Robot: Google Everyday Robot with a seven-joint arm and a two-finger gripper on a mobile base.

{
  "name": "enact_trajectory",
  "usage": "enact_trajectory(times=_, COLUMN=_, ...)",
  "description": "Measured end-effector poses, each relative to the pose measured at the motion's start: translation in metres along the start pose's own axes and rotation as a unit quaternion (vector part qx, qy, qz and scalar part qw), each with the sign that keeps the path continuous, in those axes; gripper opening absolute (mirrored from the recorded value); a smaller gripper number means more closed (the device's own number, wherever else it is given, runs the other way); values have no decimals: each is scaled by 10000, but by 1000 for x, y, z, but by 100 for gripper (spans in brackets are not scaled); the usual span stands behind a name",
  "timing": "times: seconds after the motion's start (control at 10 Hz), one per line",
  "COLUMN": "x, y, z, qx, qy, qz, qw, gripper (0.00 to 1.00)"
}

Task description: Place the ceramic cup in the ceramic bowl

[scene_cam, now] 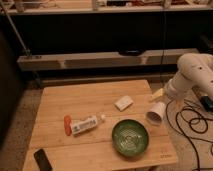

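The room was dim, with dark shelving along the back wall and a pale wooden table [75, 100] in front of it. On the table lay a flat white block [123, 103] near the middle, a small bottle [87, 124] on its side with an orange end towards the left, and a dark flat object [42, 159] at the near left corner. Loose cables [192, 125] trailed on the floor to the right.

The bowl [130, 137], green and ribbed inside, sat near the front right of the table and had nothing in it. The cup [155, 115] was at the right edge of the table. It was tilted, its round mouth turned down and towards the camera. It was just beside the bowl, up and to the right of it, but apart from the rim. The hand [158, 100], at the end of the white arm [192, 75] reaching in from the right, was at the closed end of the cup, though whether it had a grip on it was hard to make out.

I could not tell whether the pick-up was done or still to come. What was left was grasping and lifting the cup, if that had not yet been done, a short move across to bring it over the middle of the bowl, then lowering it and letting go. Since the cup was tilted, it would likely have come to rest on its side unless righted first.
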Motion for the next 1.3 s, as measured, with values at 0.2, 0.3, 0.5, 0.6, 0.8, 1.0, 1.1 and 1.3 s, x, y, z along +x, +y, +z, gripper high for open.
enact_trajectory(times=0.2, x=-1, y=1, z=4, qx=97, qy=96, qz=74, qw=9999, gripper=80)
enact_trajectory(times=0.3, x=-1, y=3, z=6, qx=136, qy=136, qz=120, qw=9997, gripper=80)
enact_trajectory(times=0.5, x=0, y=0, z=8, qx=216, qy=204, qz=140, qw=9995, gripper=80)
enact_trajectory(times=0.6, x=0, y=1, z=9, qx=240, qy=223, qz=164, qw=9993, gripper=80)
enact_trajectory(times=0.8, x=0, y=4, z=16, qx=354, qy=336, qz=248, qw=9985, gripper=80)
enact_trajectory(times=1.0, x=1, y=2, z=17, qx=435, qy=398, qz=280, qw=9979, gripper=80)
enact_trajectory(times=1.1, x=2, y=2, z=17, qx=474, qy=421, qz=300, qw=9975, gripper=80)
enact_trajectory(times=1.3, x=3, y=1, z=18, qx=534, qy=462, qz=331, qw=9970, gripper=80)
